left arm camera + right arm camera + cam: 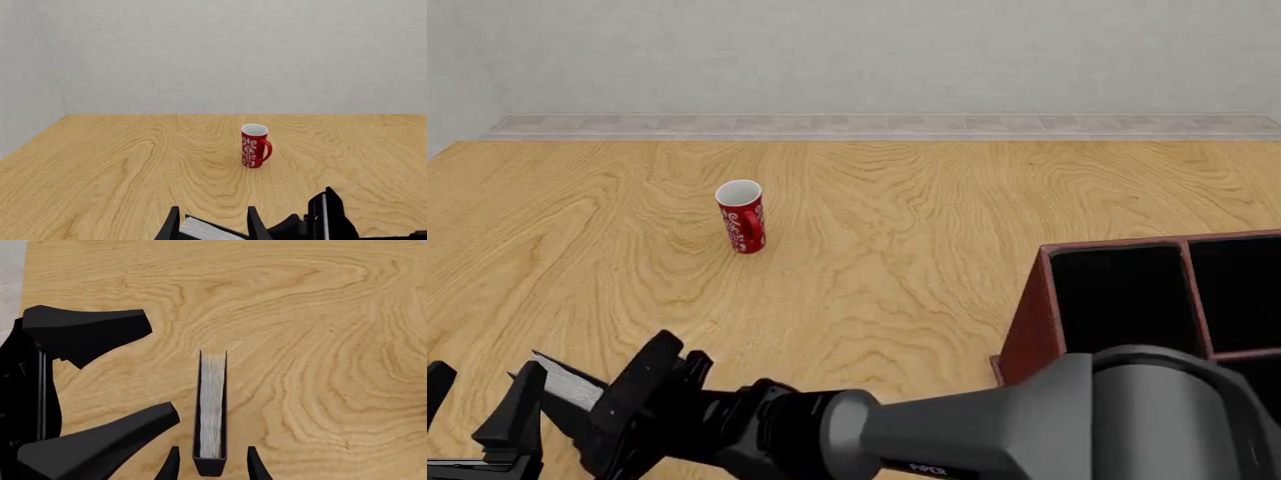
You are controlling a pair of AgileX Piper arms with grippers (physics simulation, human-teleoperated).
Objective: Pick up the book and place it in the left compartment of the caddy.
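I have the right gripper (212, 467) low at the near left of the tabletop (961, 230), its fingers (254, 466) spread either side of the book (213, 410), which stands on edge between them, white pages toward the wrist camera. The left gripper (93, 385) waits just beside it, fingers apart and empty. I judge I should close squarely on both covers, lift straight, then carry it right to the caddy (1030, 330) and its left compartment (1121, 300), well clear of the red mug (742, 216).
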